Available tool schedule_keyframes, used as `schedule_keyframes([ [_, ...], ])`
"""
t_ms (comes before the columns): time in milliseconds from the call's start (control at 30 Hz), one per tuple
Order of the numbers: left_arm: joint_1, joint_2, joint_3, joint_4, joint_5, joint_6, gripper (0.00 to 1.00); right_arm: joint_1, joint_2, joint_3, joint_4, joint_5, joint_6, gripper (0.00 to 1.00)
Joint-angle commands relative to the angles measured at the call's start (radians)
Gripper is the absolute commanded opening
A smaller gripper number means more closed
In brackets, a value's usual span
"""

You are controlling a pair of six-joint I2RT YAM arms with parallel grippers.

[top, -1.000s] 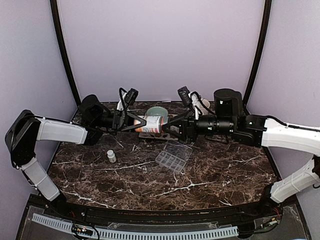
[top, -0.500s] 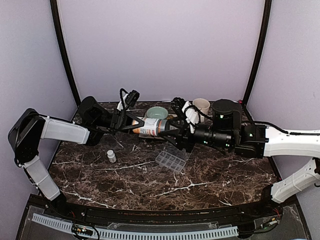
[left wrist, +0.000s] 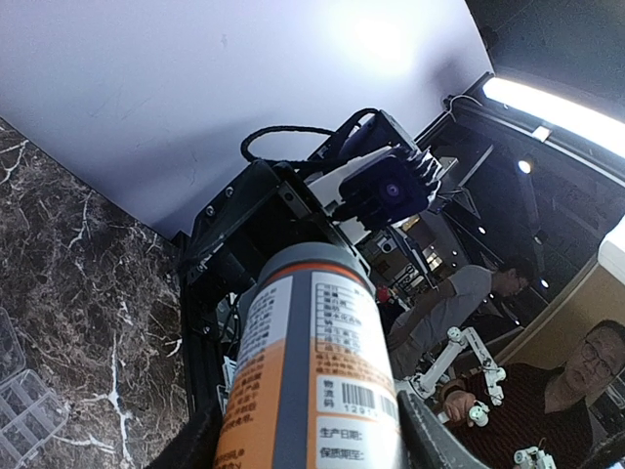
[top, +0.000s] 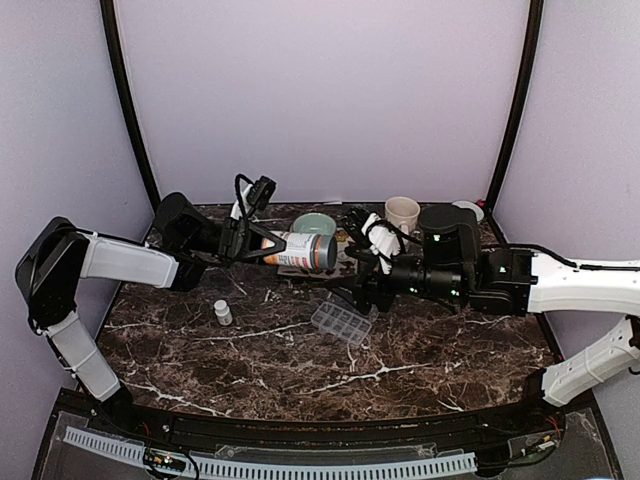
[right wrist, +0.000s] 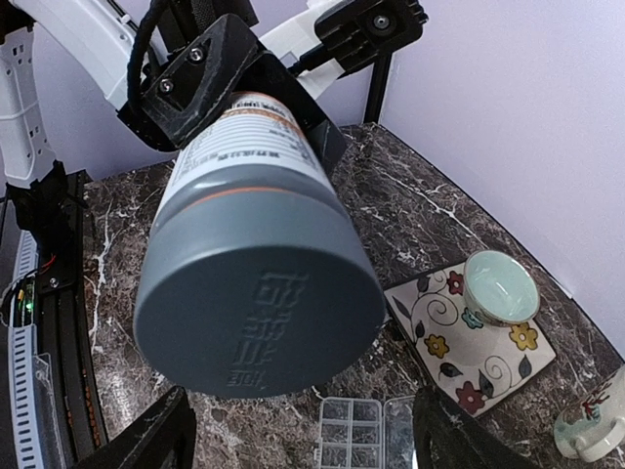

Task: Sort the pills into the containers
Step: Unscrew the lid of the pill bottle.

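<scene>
**Status.** The left hand (top: 265, 246) is clamped on the orange bottle (top: 303, 251), holding it level in the air with its grey cap (right wrist: 256, 305) on and facing the right hand (right wrist: 301, 420). The right hand's fingers stand apart either side of the cap and grip nothing. The pill box (top: 340, 322) lies on the bench (top: 420, 350), below the bottle and the right hand. No pills can be seen. Whether any compartment holds one is too small to tell.

**Risks.**
- The bottle hangs on one hand only. An off-centre closure on the cap could turn or push it within that grip.
- With the bottle level, taking the cap off would probably let pills run out past the box and scatter over the dark veined bench, where such specks are hard to find.
- The right hand is well above the box, but a low sweep could shove it.

**Writing.** The bottle label carries Chinese print and a barcode with digits. The lowest lines look like date fields, though this is not certain. The cap has embossed characters that cannot be read. No brand is legible.
</scene>
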Motion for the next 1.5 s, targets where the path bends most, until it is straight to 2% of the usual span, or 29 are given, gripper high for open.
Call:
schedule_keyframes([
  [0,0.005,-0.045,0.004,0.045,-0.003,0.042,0.22,-0.003,-0.037,-0.001,0.007,0.007,0.037,0.78],
  [167,0.006,-0.069,0.000,-0.054,-0.026,0.141,0.22,-0.013,-0.073,-0.009,0.011,-0.011,0.153,0.80],
  [367,0.005,-0.128,0.001,-0.297,-0.097,0.384,0.22,-0.082,-0.095,-0.003,0.034,-0.084,0.468,0.80],
  [533,0.005,-0.146,0.003,-0.345,-0.117,0.455,0.21,-0.178,-0.098,-0.021,0.088,-0.214,0.719,0.79],
  [667,0.006,-0.148,0.012,-0.382,-0.115,0.493,0.20,-0.212,-0.074,-0.015,0.149,-0.305,0.845,0.79],
  [1000,0.005,-0.163,0.032,-0.487,-0.118,0.580,0.15,-0.231,0.008,0.041,0.202,-0.418,0.972,0.79],
  [1467,0.005,-0.154,0.060,-0.517,-0.124,0.599,0.16,-0.235,0.070,0.045,0.222,-0.493,1.019,0.77],
])
